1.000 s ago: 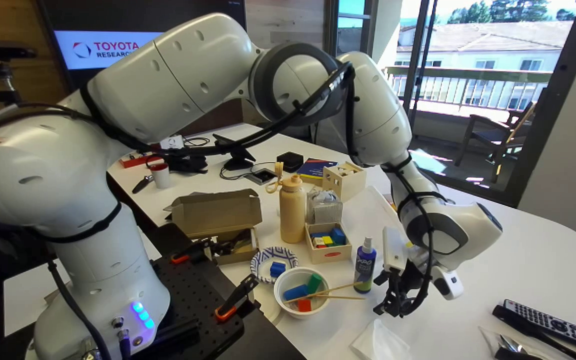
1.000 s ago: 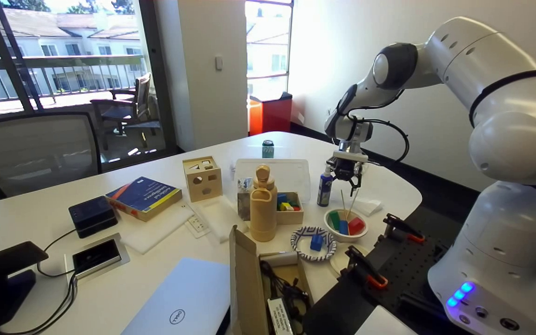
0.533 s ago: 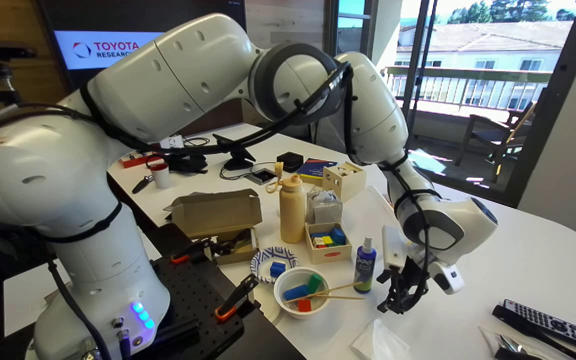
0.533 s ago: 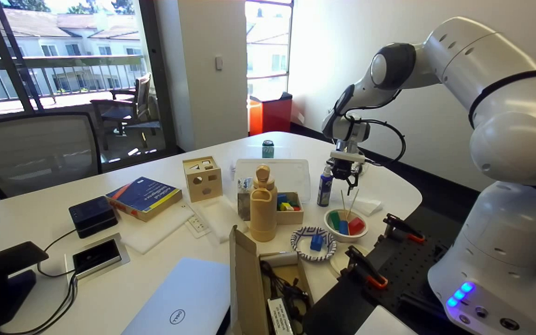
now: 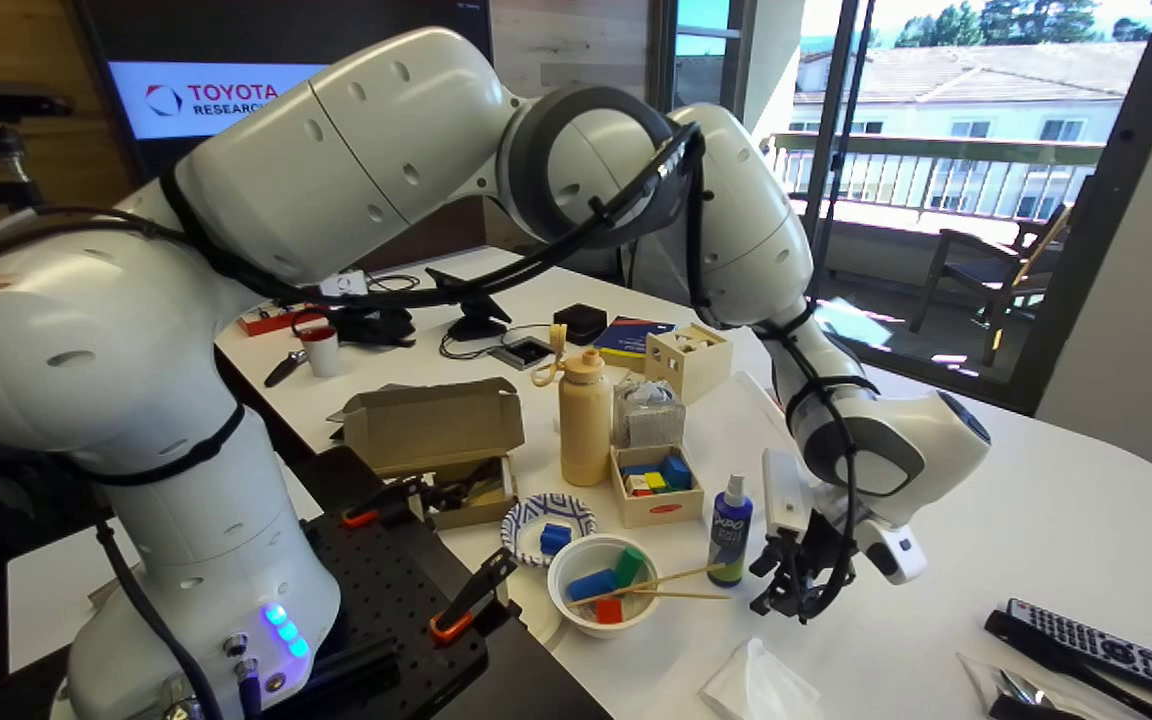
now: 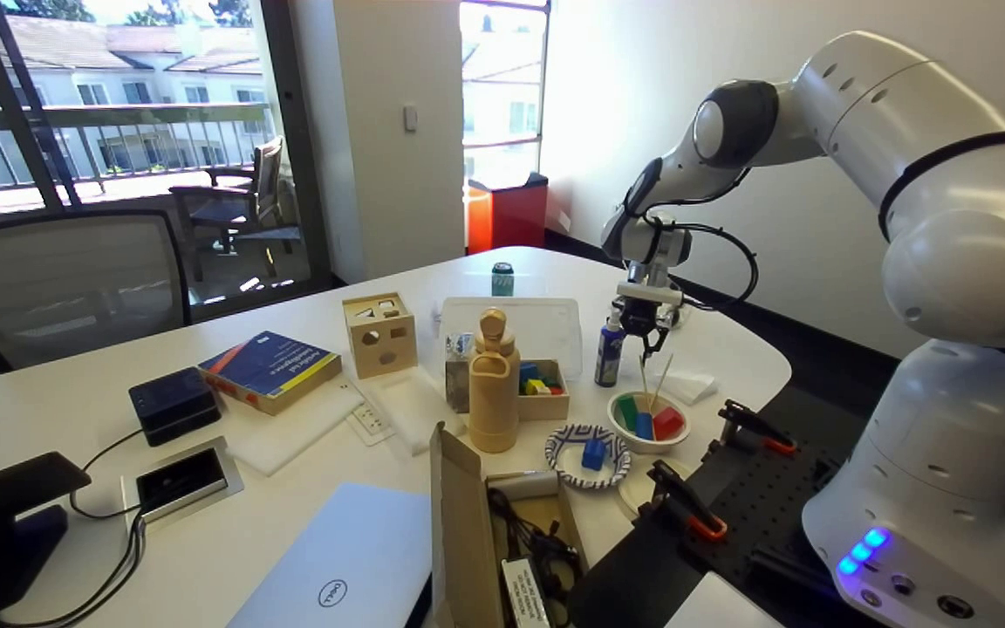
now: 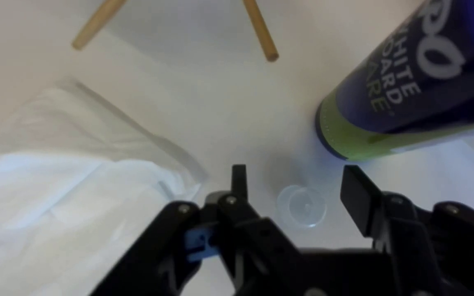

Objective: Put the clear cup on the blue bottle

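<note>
The clear cup (image 7: 302,206) is a small transparent round cup on the white table, seen from above in the wrist view. I cannot make it out in the exterior views. The blue bottle (image 5: 730,538) is a slim dark-blue spray bottle with a pale top and green base. It stands upright in both exterior views (image 6: 609,356); its lower part shows in the wrist view (image 7: 401,90). My gripper (image 7: 294,187) is open and empty, pointing down beside the bottle (image 6: 649,344). The cup appears between its two fingers, below them. In an exterior view the gripper (image 5: 774,588) is above the table.
A white bowl (image 5: 576,615) with colored blocks and two wooden sticks (image 7: 261,31) stands near the bottle. A crumpled white tissue (image 7: 76,185) lies beside the cup. A wooden box of blocks (image 5: 661,512), a yellow-tan bottle (image 5: 584,420) and a remote (image 5: 1116,640) are farther off.
My gripper has shifted slightly toward the blue bottle, to the left in both exterior views. The bottle and bowl have not moved.
</note>
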Motion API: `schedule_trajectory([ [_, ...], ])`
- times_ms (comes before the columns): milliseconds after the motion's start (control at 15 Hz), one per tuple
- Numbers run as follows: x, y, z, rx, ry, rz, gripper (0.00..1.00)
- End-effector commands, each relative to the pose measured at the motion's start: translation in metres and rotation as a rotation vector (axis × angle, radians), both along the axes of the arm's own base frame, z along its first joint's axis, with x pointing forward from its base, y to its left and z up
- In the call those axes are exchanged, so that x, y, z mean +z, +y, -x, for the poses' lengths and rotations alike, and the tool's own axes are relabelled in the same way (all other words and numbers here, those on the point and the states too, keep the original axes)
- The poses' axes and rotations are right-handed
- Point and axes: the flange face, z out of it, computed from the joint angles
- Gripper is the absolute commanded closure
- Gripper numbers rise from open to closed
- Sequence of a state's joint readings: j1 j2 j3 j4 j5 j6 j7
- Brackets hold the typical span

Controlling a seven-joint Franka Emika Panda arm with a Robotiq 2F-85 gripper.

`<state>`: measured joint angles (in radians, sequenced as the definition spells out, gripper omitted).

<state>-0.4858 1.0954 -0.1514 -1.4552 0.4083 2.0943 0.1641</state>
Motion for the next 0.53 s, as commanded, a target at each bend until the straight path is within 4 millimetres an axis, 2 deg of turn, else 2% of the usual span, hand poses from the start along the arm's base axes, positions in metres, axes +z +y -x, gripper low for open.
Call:
schedule_trajectory([
  [0, 0.0082, 0.0027, 0.0017, -0.015, 0.002, 0.021, 0.58],
  [133, 0.0077, 0.0026, 0.0015, -0.015, 0.003, 0.025, 0.59],
  [333, 0.0062, 0.0024, 0.0004, -0.012, 0.002, 0.025, 0.50],
  [400, 0.0059, 0.0024, 0.0000, -0.010, 0.001, 0.023, 0.52],
  [467, 0.0057, 0.0023, -0.0005, -0.009, 0.000, 0.022, 0.60],
])
